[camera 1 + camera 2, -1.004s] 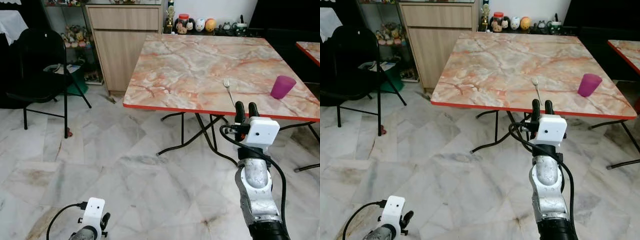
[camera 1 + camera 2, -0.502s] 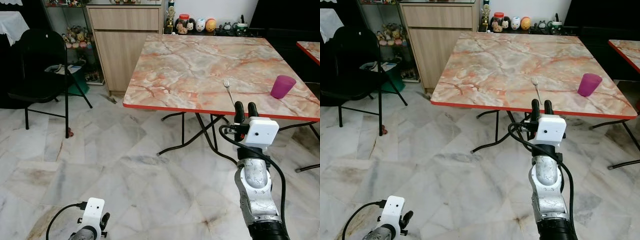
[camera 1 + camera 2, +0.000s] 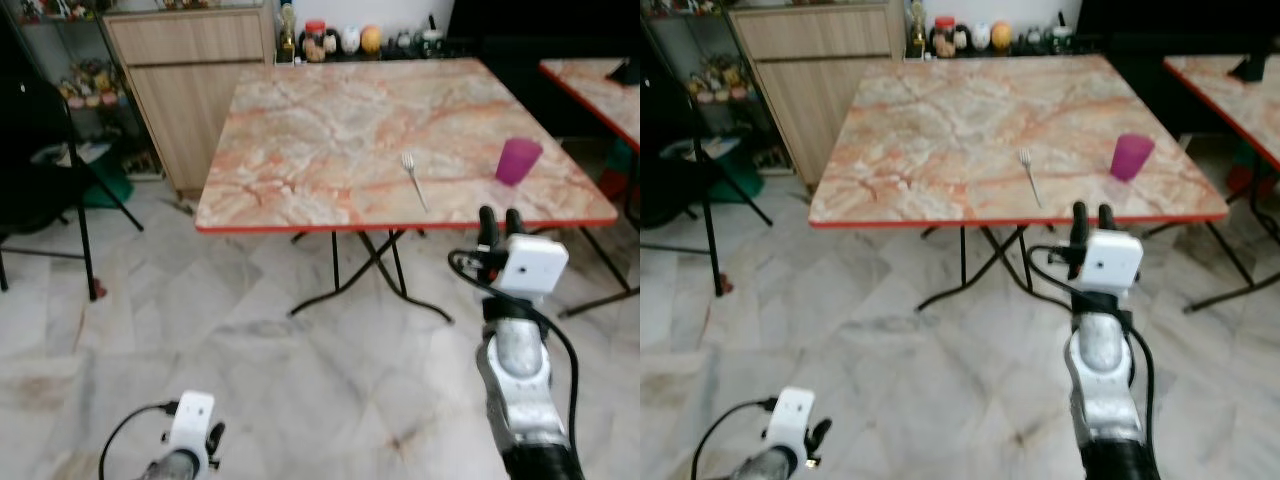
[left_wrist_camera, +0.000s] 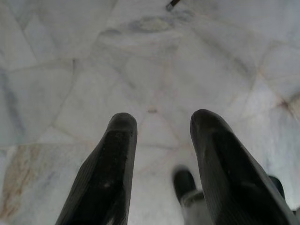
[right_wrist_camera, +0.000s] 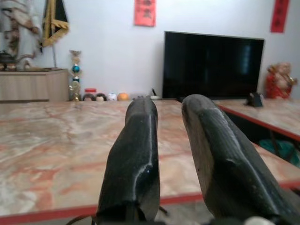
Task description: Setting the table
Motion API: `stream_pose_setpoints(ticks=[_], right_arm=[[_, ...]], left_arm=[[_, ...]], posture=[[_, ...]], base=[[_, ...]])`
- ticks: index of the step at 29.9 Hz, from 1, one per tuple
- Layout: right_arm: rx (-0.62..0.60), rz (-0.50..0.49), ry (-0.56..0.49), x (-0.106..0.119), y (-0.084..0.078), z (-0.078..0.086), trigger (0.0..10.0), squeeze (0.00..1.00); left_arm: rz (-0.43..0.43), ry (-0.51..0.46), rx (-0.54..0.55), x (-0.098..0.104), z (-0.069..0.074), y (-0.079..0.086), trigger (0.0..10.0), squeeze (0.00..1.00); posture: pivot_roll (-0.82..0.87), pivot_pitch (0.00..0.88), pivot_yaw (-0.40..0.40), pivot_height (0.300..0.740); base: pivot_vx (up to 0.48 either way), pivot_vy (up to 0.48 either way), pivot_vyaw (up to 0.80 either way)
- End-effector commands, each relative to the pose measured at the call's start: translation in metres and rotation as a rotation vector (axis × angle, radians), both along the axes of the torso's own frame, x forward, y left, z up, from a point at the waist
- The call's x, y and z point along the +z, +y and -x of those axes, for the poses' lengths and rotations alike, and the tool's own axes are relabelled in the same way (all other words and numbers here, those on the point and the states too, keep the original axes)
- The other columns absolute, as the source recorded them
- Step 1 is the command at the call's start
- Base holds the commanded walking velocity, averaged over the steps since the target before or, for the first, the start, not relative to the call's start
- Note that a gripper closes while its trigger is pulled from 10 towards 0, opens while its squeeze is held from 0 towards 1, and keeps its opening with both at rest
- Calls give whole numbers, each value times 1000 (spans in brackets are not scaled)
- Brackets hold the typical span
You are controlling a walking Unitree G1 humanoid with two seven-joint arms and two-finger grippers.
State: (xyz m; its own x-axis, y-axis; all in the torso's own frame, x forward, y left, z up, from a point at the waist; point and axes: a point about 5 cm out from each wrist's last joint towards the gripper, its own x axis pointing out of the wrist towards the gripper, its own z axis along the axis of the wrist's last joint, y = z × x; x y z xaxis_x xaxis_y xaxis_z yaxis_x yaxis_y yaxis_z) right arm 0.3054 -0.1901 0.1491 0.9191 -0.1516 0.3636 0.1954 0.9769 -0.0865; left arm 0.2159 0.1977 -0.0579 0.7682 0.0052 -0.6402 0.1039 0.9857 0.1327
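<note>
A marble-patterned table with a red edge stands ahead. On it lie a silver fork near the front edge and, to its right, a purple cup standing upright. My right gripper is raised just in front of the table's front edge, below and between the fork and the cup. Its fingers are a little apart with nothing between them. My left gripper hangs low over the marble floor, open and empty.
A wooden cabinet and a black chair are at the left. A second red-edged table stands at the right. Black folding legs cross under the table. Jars and figurines line the back beside a dark screen.
The whole view has shifted and blurred: the table now sits further left in view, so the camera has moved. Both grippers have moved a little.
</note>
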Motion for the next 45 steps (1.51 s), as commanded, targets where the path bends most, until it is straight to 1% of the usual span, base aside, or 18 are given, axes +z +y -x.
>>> stream_pose_setpoints(ticks=[1,5,17,18,19,25,26,27,29,31,32,33,34,42,43,45], right_arm=[[22,-2,4,0,8,-1,10000,0],[36,-1,-1,0,10,-1,10000,0],[40,-5,8,-1,9,-2,10000,0],[37,-5,11,-1,9,-1,10000,518],[33,-14,14,-2,8,-1,10000,1000],[22,-17,25,-3,6,-1,10000,1000],[19,-12,35,-4,6,-2,10000,886],[13,-8,52,-7,5,-2,10000,0],[5,-4,69,-9,4,-3,10000,0],[12,-28,70,-10,4,-3,10000,0],[23,-44,78,-12,4,-3,10000,780],[23,-44,78,-12,4,-3,10000,780],[27,-48,81,-12,4,-3,10000,1000],[41,-57,116,-14,5,-4,10000,1000],[47,-44,162,-19,5,-6,10000,0],[45,-45,177,-21,5,-6,10000,0]], left_arm=[[-19,27,22,-3,8,10,10000,0],[-20,27,22,-4,8,10,10000,0],[-21,27,20,-3,8,11,10000,0],[-21,27,20,-3,8,11,10000,0],[-21,27,20,-3,8,11,10000,0],[-20,27,19,-3,8,10,10000,0],[-20,27,19,-3,8,10,10000,0],[-20,27,19,-3,8,10,10000,0],[-21,27,20,-3,8,10,10000,0],[-20,26,19,-3,7,10,10000,0],[-20,26,20,-3,7,10,10000,0],[-20,26,20,-3,7,10,10000,0],[-20,26,20,-3,7,10,10000,0],[-21,27,18,-3,8,10,10000,0],[-21,28,18,-4,8,10,10000,0],[-20,28,18,-4,8,10,10000,0]], posture=[[-7,0,3,740],[-7,0,3,740],[-7,0,4,740],[-7,0,4,740],[-7,0,4,740],[-7,0,3,740],[-7,0,3,740],[-7,0,3,740],[-7,0,3,740],[-7,0,3,740],[-8,0,3,740],[-8,0,3,740],[-8,0,3,740],[-8,0,5,740],[-9,0,4,740],[-10,0,4,740]], base=[[274,0,0],[275,0,0],[275,0,0],[274,0,0],[274,0,0],[274,0,0],[274,0,0],[274,0,0],[276,0,0],[276,0,0],[270,0,0],[270,0,0],[274,0,0],[275,0,0],[277,0,0],[276,0,0]])
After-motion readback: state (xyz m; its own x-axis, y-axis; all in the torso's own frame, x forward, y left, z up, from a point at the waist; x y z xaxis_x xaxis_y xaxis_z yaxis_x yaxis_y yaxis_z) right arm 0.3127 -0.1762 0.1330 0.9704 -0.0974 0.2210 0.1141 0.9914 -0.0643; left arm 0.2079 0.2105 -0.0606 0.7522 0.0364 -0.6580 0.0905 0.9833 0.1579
